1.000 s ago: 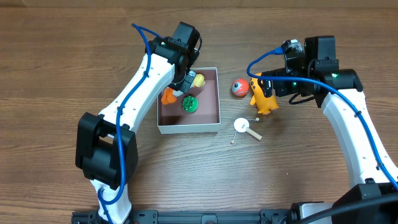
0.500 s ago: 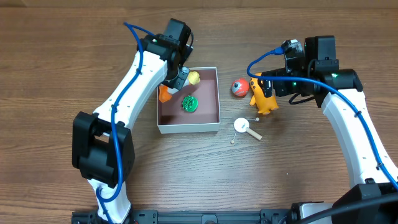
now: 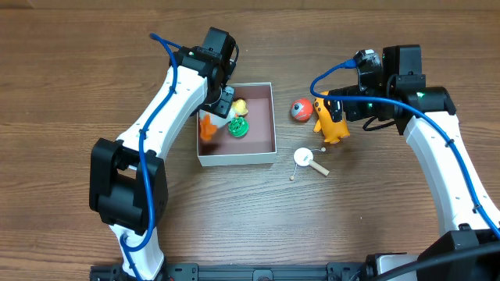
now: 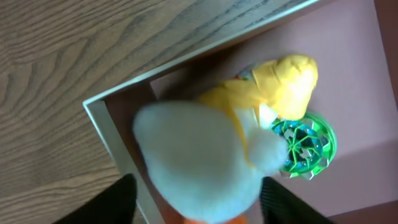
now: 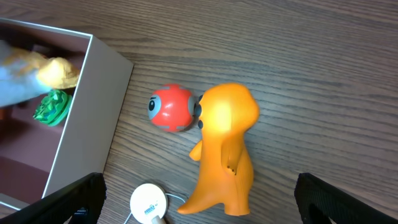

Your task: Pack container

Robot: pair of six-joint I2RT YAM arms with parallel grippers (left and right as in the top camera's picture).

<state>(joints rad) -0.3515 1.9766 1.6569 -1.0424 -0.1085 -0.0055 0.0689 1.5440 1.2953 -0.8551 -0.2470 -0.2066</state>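
Midway across the table [image 3: 70, 62], container [image 3: 234, 159] holding a green toy [image 3: 238, 129] and a white-and-yellow plush [image 4: 199, 155]. Left gripper [image 4: 196, 190] above, jaws either side of the plush, opening to let it go. Right gripper [image 5: 199, 186] with jaws spread wide, empty, over an orange figure [image 5: 224, 155] beside a red ball [image 5: 171, 107].

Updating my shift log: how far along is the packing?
Done: green toy sits in the container. In hand: left end effector straddles the white-and-yellow plush over the container, opening to let it go. Left: red ball, orange figure and white disc on the table.
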